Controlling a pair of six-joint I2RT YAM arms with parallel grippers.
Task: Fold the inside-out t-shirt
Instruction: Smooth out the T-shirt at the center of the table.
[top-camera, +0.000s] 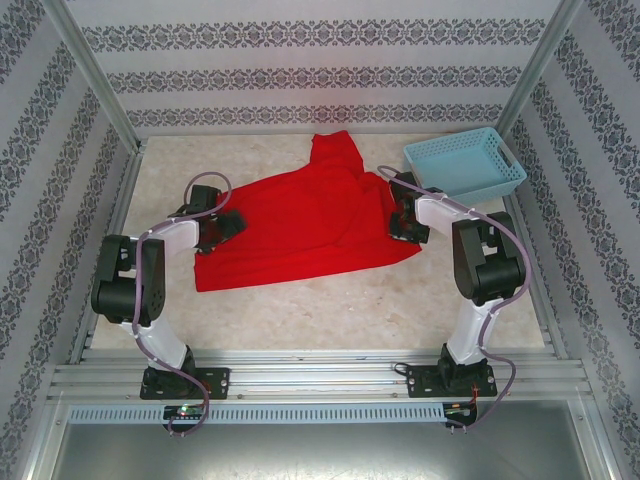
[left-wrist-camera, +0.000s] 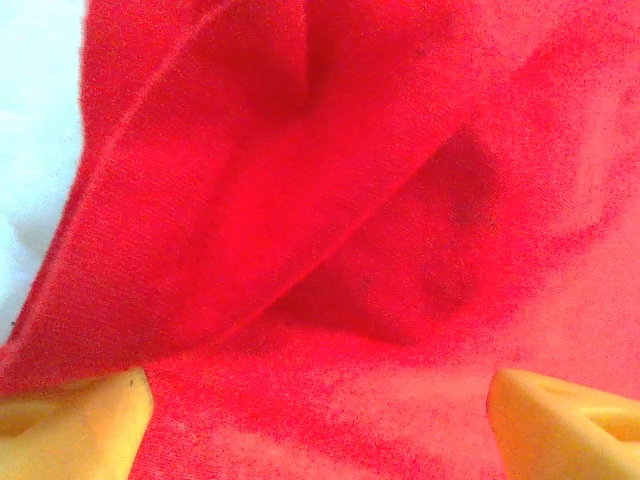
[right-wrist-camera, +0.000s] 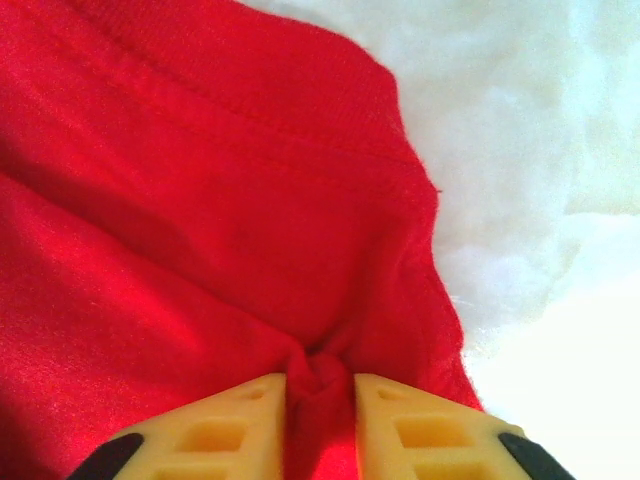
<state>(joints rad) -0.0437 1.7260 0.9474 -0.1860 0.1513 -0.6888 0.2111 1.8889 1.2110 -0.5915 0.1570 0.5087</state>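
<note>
The inside-out t-shirt (top-camera: 300, 230) lies spread and rumpled on the table's middle, bright red, with one part reaching toward the back. My left gripper (top-camera: 222, 226) sits at its left edge. In the left wrist view the yellow fingertips (left-wrist-camera: 85, 430) stand wide apart, open over the t-shirt (left-wrist-camera: 330, 230) with flat cloth between them. My right gripper (top-camera: 404, 224) is at the shirt's right edge. In the right wrist view its yellow fingers (right-wrist-camera: 230, 430) are shut on a pinched fold of the t-shirt (right-wrist-camera: 200, 220) beside a stitched hem.
A light blue plastic basket (top-camera: 463, 161) stands at the back right, close behind my right arm. Patterned walls and metal posts enclose the table (top-camera: 330, 310), which shows bare marbled surface in front of the shirt.
</note>
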